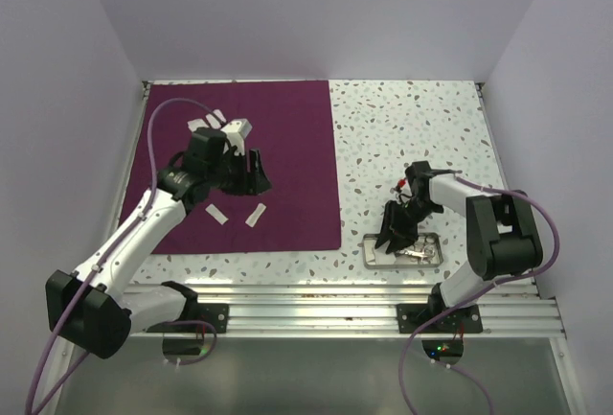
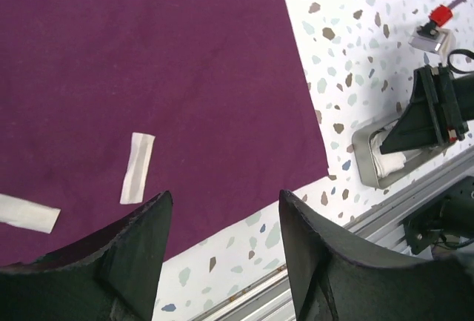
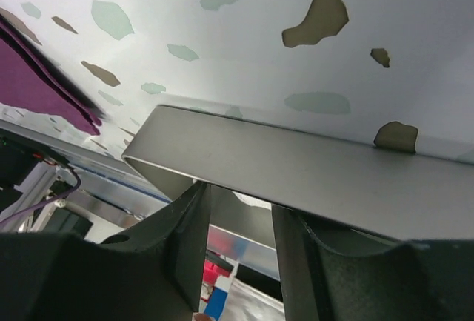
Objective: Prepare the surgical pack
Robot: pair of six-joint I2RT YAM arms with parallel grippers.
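Right wrist: right tool [image 3: 238,213] at tray [image 3: 296,173]

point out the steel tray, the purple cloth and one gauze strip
steel tray [image 3: 296,165]: right wrist view, on its outer side wall
purple cloth [image 1: 292,137]: top view, on its bare right part
gauze strip [image 2: 138,167]: left wrist view, on the strip's middle

No text, label or number can be read.

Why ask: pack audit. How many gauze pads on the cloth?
5: three gauze pads far left on the cloth, two near its front edge; the left arm may hide more.
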